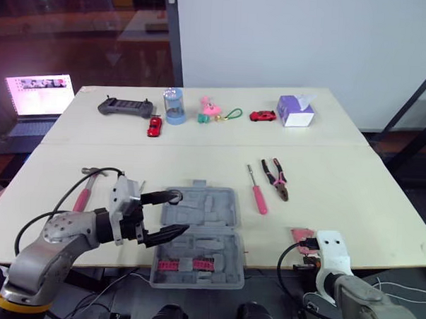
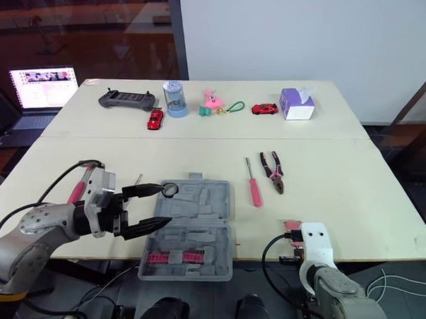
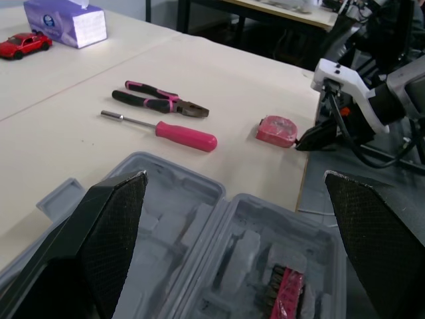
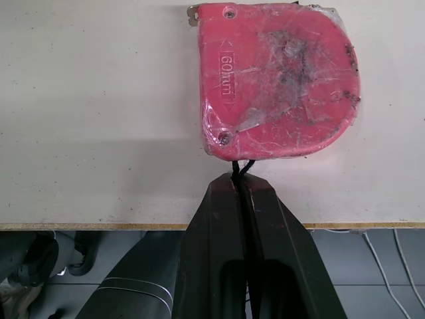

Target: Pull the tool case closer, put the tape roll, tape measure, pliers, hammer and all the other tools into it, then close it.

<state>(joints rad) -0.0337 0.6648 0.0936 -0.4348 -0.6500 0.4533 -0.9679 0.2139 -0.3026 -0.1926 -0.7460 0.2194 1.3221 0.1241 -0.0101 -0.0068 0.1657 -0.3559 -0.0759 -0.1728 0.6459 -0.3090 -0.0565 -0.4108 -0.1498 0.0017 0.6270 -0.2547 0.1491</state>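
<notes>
**Head views.** The table (image 1: 199,155) is a pale cream surface, two tops butted along a seam. A white wall panel (image 1: 296,36) stands behind it, with dark glazing to the left and a lit laptop (image 1: 39,94) beyond the far left corner. Along the far top lie a game controller (image 1: 127,108), a clear cylinder (image 1: 174,105), a pink toy (image 1: 209,108), two red toy cars (image 1: 263,116) and a tissue box (image 1: 296,111).

On the near top, the grey tool case (image 1: 199,236) lies open, its near half reaching past the table's edge. The hammer (image 1: 84,189) lies left of the case. The screwdriver (image 1: 257,193) and pliers (image 1: 276,178) lie side by side to its right. The left gripper (image 1: 176,214) hangs over the case's left part, fingers spread wide. A small dark ring (image 2: 169,191), possibly the tape roll, sits at the upper fingertip; contact cannot be judged.

**Left wrist view.** Both fingers stand far apart over the moulded recesses of the case. Beyond them the tape measure (image 3: 277,130) rests near the table's edge, with the right gripper's black fingers at its side.

**Right wrist view.** The right gripper (image 4: 240,178) has its fingers pressed together on a thin black cord at the rim of the red tape measure. The tape measure lies flat on the bare tabletop, close to the edge.
</notes>
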